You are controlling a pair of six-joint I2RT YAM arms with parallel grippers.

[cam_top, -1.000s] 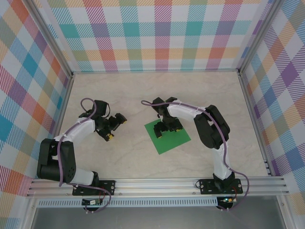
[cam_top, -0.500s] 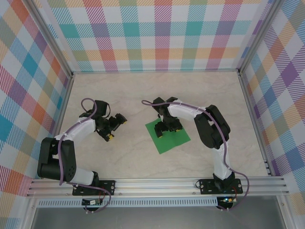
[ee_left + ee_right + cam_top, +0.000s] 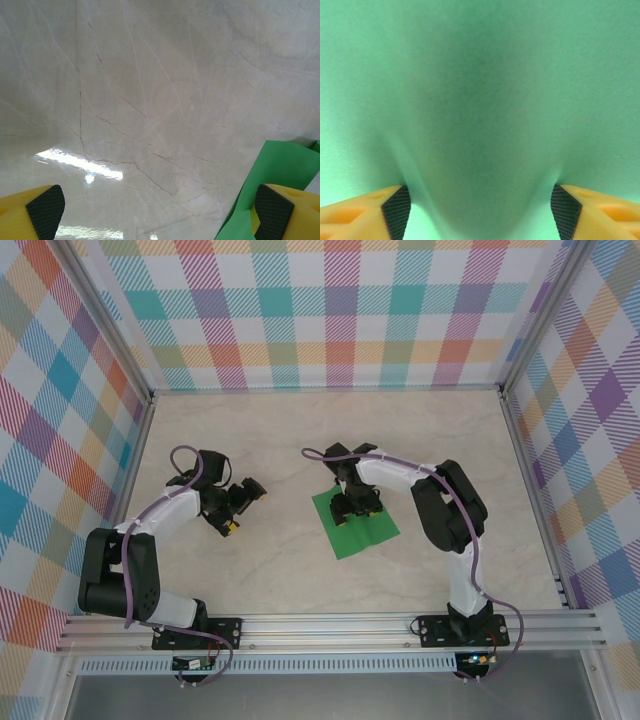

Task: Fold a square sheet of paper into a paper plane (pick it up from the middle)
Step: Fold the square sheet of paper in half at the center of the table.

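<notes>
The tabletop (image 3: 270, 440) is pale stone with thin lines. A green square sheet of paper (image 3: 366, 534) lies on it.

Top cam: right gripper down on the green sheet, left gripper off to the side.

Square sheet of paper (image 3: 365, 533) lies buckled up in a ridge between the right fingers, rotated like a diamond, just right of frame centre on the marble-look table (image 3: 300, 440). Right gripper (image 3: 351, 508) sits over the sheet's upper-left part, pointing down at it. Its jaw gap can't be read from this angle. Right arm (image 3: 440, 505) arcs from its base at lower right up and over to the sheet. Left gripper (image 3: 243, 506) is at centre-left over bare table, well apart from the paper, with its yellow fingertips spread. Plaid walls (image 3: 330, 310) close off three sides, and an aluminium rail (image 3: 330, 625) across the bottom carries both bases.
</notes>
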